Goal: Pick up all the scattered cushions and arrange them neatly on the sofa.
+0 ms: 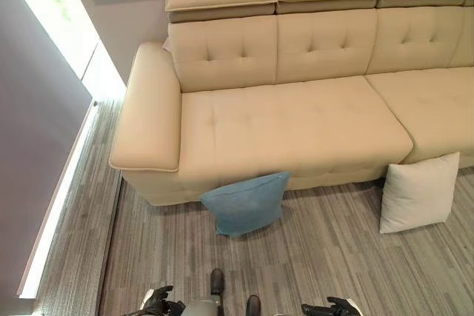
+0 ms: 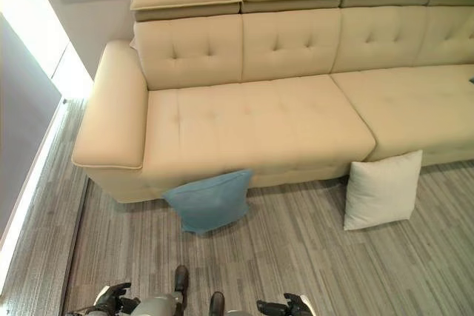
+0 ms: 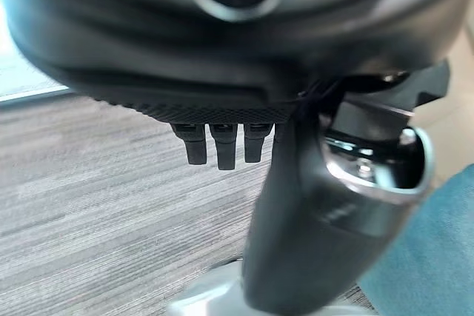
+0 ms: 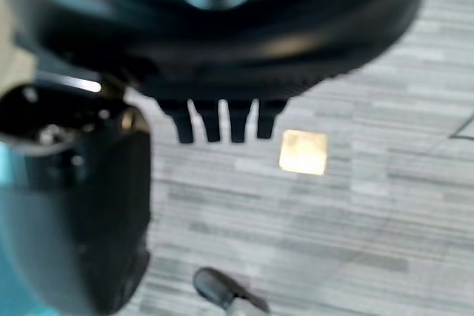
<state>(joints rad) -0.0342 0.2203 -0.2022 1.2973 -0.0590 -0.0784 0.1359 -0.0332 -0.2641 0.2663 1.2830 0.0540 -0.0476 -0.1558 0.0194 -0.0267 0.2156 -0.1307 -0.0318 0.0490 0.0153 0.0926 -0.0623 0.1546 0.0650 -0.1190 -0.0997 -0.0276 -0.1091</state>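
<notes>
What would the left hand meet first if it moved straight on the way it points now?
Probably the blue cushion, which leans on the sofa front just ahead of the left hand. Depth is unclear; its open fingers may reach the floor first.

On the grey striped floor (image 1: 318,257), a blue cushion (image 1: 246,203) and a white cushion (image 1: 418,192) lean against the sofa (image 1: 296,127).
</notes>
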